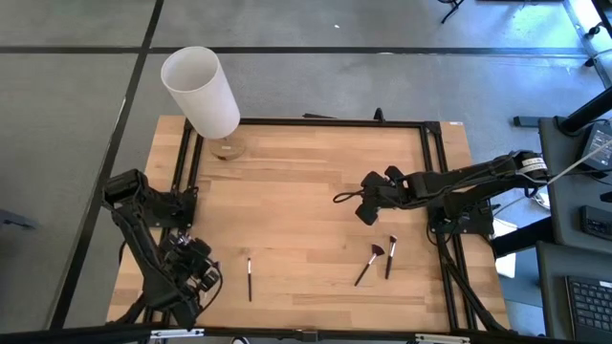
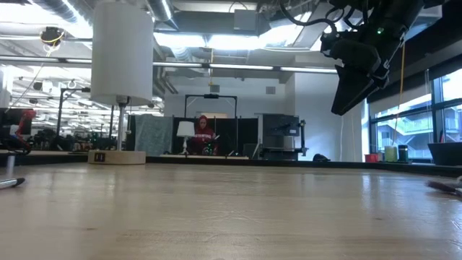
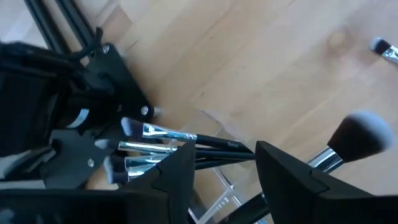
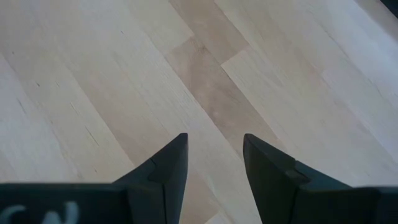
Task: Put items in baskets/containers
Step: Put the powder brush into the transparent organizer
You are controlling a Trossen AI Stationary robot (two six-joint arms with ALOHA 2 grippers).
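Observation:
A see-through plastic container lies under my left gripper near the table's near-left corner. It holds several brushes with silver ferrules, and one with a big dark, pale-tipped tuft. The left gripper is open above them and touches nothing. A dark brush lies flat on the wood to its right. Two more brushes lie near the table's near-right part, one with a reddish head. My right gripper hangs open, high over bare wood.
A tall white cylinder lamp stands on a round base at the far-left corner. A black frame rail runs round the table. The wide middle of the wood is bare. Desks and a seated person are in the room beyond the table.

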